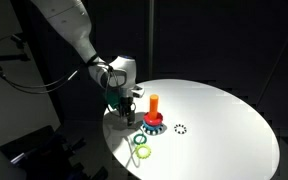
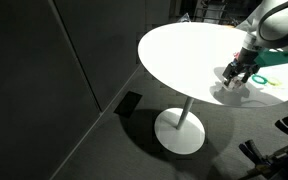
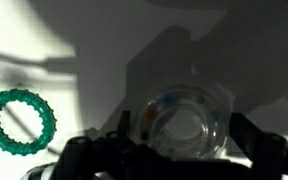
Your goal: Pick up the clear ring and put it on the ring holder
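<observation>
One clear ring (image 3: 216, 120) lying flat (hole upward), gripper (image 3: 174, 160) spread wide astride it, gripping nothing.

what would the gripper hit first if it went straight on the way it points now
Most likely the small glassy clear ring on the white round table, directly ahead of the gripper; depth unclear.

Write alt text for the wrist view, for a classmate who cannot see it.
A clear ring sits between the dark fingers of the claw, over a shadowed white table. A green toothed ring lies apart at the left.
</observation>
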Controlling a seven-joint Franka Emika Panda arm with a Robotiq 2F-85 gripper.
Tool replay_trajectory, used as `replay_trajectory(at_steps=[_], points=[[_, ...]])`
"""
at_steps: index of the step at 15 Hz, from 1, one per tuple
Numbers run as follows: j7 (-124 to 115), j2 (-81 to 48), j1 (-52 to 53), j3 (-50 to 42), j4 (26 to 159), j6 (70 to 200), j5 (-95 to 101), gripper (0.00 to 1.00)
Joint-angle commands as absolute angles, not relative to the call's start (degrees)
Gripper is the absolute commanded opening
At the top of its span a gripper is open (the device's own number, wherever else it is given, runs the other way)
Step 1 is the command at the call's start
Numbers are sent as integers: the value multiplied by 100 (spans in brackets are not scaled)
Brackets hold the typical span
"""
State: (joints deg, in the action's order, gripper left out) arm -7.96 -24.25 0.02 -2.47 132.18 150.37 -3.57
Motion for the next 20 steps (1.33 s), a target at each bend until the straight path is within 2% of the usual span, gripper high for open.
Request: replay_trajectory(at_steps=[1, 2, 4, 13, 20], points=[[-993, -2534, 92, -338, 13065, 15036, -269, 100], [-995, -2535, 92, -340, 13057, 15028, -270, 75], [-1017, -2511, 97, -350, 13044, 15007, -264, 70], [-992, -1903, -32, -467, 12959, 14595, -313, 70], [-895, -1277, -183, -487, 12675, 13546, -325, 70]])
